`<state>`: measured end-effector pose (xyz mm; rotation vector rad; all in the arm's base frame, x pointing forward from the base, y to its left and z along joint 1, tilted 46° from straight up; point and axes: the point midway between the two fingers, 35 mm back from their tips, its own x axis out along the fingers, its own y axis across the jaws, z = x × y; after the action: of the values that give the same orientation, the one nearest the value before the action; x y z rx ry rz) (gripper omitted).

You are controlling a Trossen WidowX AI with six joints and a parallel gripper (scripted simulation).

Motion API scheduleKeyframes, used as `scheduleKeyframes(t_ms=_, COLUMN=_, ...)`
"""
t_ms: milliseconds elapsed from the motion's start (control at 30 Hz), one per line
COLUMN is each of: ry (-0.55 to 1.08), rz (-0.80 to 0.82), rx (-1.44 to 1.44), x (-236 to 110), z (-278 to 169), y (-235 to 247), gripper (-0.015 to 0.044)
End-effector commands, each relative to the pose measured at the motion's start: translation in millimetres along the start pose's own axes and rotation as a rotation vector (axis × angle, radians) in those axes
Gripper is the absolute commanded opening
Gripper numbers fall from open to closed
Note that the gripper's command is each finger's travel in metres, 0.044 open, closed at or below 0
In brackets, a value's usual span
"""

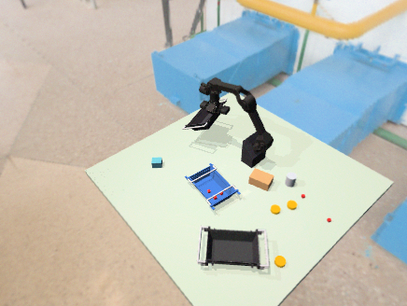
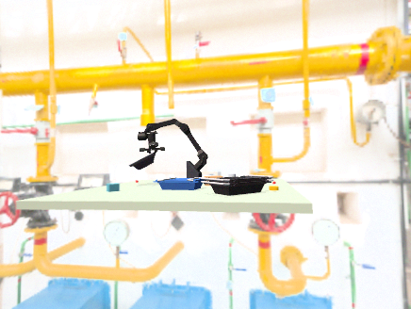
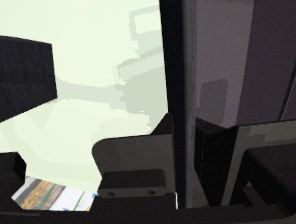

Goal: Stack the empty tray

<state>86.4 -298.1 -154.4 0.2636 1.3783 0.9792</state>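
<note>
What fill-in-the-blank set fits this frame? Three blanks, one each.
1. The tray clamped in the gripper fingers is ___ in colour.
2. The small blocks inside the blue tray are ___.
3. ___ yellow discs lie on the table.

Missing words: black; red; three
</note>
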Motion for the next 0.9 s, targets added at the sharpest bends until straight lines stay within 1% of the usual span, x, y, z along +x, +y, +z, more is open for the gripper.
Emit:
scheduleKeyframes(t_ms=0, ry=0.007, rz=-0.045, rx=-0.062, x=-19, z=25, y=-2, gripper=0.0)
scheduleKeyframes(t_ms=433, ry=0.022, rz=-0.073, rx=-0.231, x=-37, z=96, y=8, gripper=0.0)
scheduleKeyframes(t_ms=867, ry=0.03, rz=-0.088, rx=-0.408, x=-45, z=168, y=29, gripper=0.0)
